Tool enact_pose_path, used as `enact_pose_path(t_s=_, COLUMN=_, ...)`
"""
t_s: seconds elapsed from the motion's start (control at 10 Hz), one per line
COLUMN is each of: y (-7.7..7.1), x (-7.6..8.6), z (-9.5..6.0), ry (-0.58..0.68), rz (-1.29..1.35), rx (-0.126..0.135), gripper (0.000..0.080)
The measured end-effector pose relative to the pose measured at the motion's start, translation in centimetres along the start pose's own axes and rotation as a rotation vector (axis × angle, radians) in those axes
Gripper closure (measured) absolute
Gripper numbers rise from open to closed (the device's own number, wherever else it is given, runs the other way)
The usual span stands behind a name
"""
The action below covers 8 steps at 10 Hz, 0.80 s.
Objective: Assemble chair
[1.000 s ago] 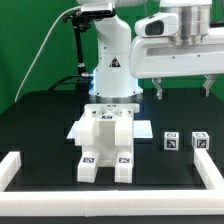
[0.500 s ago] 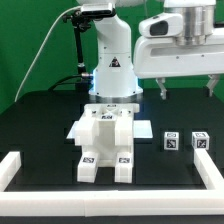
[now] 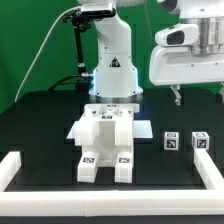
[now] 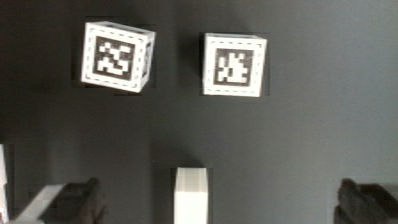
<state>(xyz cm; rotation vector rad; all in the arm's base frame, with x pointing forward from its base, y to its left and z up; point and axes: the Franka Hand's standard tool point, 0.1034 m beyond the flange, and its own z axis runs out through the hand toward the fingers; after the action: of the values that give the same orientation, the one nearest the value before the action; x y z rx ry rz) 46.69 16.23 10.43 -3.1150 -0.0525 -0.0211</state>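
Hand (image 3: 200, 93) hangs high over the tabletop (image 3: 40, 120), carrying nothing. Fingers (image 4: 63, 205) are spread wide, with dark tabletop showing in the gap.

Key relation:
- Two small loose chair pieces sit below the hand and ahead of the finger line, neither one between the fingers.
- Skewed cube (image 4: 119, 55) lies ahead of one finger. Straight cube (image 4: 235, 65) lies nearer the hand's midline.
- The two stand side by side, close but apart. Their row runs roughly along the line joining the two fingers.

Heading and axis:
- Both cubes rest on the tabletop with a tagged face toward the wrist camera.
- Both have a clear long axis; they look nearly twice as tall as wide in the wrist view.
- Skewed cube is turned a little off the finger line, while straight cube sits nearly true to it.

Part-built chair (image 3: 100, 140) stands well off to one side of the hand. It is roughly level with the cubes, with its length running crosswise to the cube row.

White strip (image 4: 192, 195) shows between the fingers, and I cannot tell what it is.

Judgement: the hand needs to travel forward and then make a long descent, centring on one cube so the other stays outside the fingers.
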Motion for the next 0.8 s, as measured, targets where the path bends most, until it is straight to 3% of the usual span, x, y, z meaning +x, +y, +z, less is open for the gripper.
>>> enact_pose_path(t_s=0.2, y=0.0, x=-0.1, z=0.2, ry=-0.001, rz=0.001, rx=-0.001, gripper=0.015)
enact_pose_path(t_s=0.6, y=-0.7, x=-0.8, z=4.3, ry=0.003, rz=-0.001, rx=-0.016, gripper=0.015)
enact_pose_path(t_s=0.8, y=-2.1, x=-1.5, z=6.2, ry=-0.009, rz=0.013, rx=-0.02, gripper=0.015)
